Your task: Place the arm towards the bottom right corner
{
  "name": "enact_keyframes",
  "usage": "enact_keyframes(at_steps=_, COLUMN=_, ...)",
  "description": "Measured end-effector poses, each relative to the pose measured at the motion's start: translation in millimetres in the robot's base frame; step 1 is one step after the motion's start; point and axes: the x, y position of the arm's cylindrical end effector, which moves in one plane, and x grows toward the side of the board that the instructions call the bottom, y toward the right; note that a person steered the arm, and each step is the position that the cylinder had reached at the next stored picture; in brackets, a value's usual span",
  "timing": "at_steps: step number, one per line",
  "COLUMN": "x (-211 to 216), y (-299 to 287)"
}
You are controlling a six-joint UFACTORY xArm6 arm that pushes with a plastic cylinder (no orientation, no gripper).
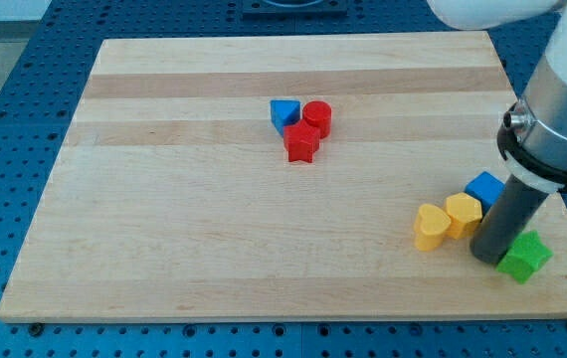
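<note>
My tip rests on the wooden board near its bottom right corner. The dark rod rises from there to the arm at the view's right. A green star-shaped block touches the tip on its right. A yellow block sits just up-left of the tip, with a yellow heart-shaped block to its left. A blue block lies above the tip, partly hidden by the rod. Near the board's upper middle sit a blue triangular block, a red cylinder and a red star-shaped block, all touching.
The board lies on a blue perforated table. The arm's grey and white body overhangs the board's right edge.
</note>
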Motion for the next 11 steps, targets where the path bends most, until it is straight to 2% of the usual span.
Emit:
enact_keyframes(at_steps=2, x=1, y=-1)
enact_keyframes(at_steps=3, x=2, y=-25)
enact_keyframes(at_steps=4, x=26, y=-52)
enact_keyframes(at_steps=5, x=56, y=-56)
enact_keyframes(at_steps=8, x=56, y=24)
enact_keyframes(at_steps=9, x=55, y=68)
enact_keyframes(at_steps=11, x=26, y=90)
